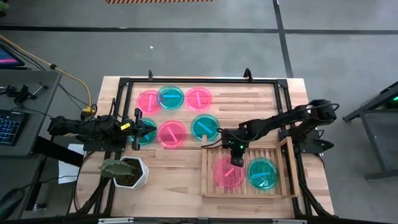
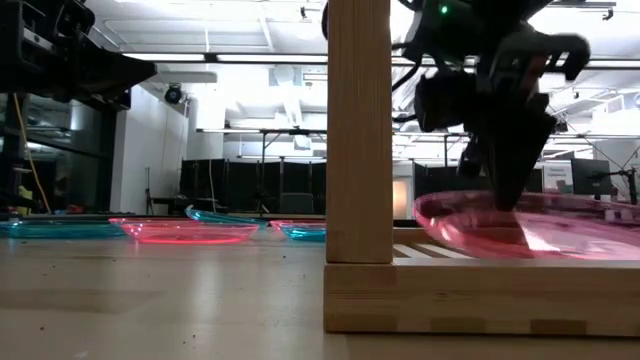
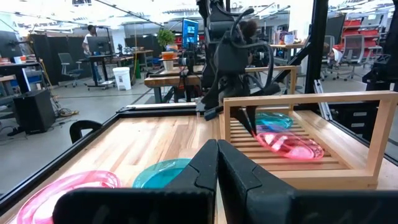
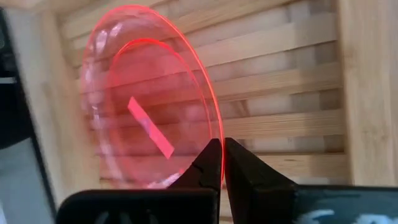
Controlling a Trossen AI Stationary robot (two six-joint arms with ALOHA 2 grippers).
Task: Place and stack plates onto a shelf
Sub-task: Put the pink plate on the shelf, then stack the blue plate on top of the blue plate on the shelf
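Pinched at its rim in our right gripper point(image 4: 222, 163), the round translucent pink plastic plate point(image 4: 149, 99) sits on the slatted light-wood shelf point(image 1: 280, 186) beside a teal plate point(image 1: 262, 173), so next we judge we should release it, while our left gripper point(image 1: 149, 129) waits closed near the table's left edge.

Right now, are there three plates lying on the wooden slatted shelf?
No, the light-wood slatted shelf holds only two: one pink plate and one teal plate.

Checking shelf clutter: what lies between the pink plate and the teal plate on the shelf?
Nothing: in the high view only bare slats of the shelf separate the pink plate, pinched at its rim by the right gripper, from the teal plate.
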